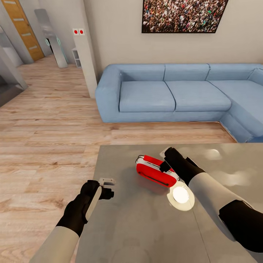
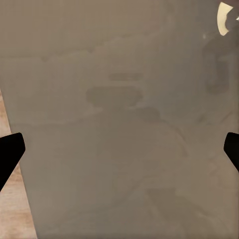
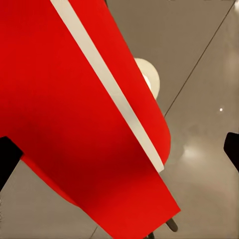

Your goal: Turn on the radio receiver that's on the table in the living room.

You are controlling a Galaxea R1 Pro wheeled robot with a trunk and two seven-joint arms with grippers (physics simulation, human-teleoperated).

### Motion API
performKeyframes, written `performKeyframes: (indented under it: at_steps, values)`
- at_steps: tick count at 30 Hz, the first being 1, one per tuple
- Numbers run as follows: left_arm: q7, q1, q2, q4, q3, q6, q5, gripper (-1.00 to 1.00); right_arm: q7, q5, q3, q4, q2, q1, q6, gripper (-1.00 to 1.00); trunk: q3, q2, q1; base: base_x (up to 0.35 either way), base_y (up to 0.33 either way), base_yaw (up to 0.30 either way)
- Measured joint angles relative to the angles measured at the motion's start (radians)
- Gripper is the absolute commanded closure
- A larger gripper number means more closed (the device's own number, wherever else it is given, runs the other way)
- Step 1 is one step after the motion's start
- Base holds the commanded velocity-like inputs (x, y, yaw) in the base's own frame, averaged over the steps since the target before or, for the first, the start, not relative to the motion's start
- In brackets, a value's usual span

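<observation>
The radio receiver (image 1: 153, 173), a red rounded box with a white stripe, lies tilted on the glossy grey table (image 1: 146, 226). My right gripper (image 1: 165, 162) is at its far right end, with the black hand right against the casing. In the right wrist view, the red body (image 3: 74, 124) sits very close between the spread fingertips of the right gripper (image 3: 119, 154), which is open. I cannot tell whether it touches. My left gripper (image 1: 108, 187) hangs open over the table's left edge, with bare tabletop (image 2: 99, 74) under the left gripper (image 2: 119, 149).
A blue L-shaped sofa (image 1: 175, 91) stands behind the table, under a framed crowd picture (image 1: 182, 14). Light wood floor (image 1: 47, 138) lies to the left. A bright lamp reflection (image 1: 180, 195) shines on the tabletop beside the radio.
</observation>
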Motion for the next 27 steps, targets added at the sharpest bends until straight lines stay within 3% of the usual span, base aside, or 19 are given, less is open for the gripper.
performKeyframes:
  at_steps: [21,22,27]
  values:
    - [0.000,0.000,0.001,-0.002,0.000,0.000,0.000,-1.00,0.001,-0.006,-0.001,0.000,0.006,0.000,-0.002,-1.00,0.000,0.000,0.000,0.000,0.000,0.000]
    - [0.000,0.000,0.001,-0.002,0.000,0.000,0.000,-1.00,0.001,-0.006,-0.001,0.000,0.006,0.000,-0.002,1.00,0.000,0.000,0.000,0.000,0.000,0.000]
    - [0.000,0.000,0.002,-0.001,0.000,0.000,0.000,-1.00,0.002,0.001,-0.002,0.000,0.006,0.000,-0.003,1.00,0.000,0.000,0.000,0.000,0.000,0.000]
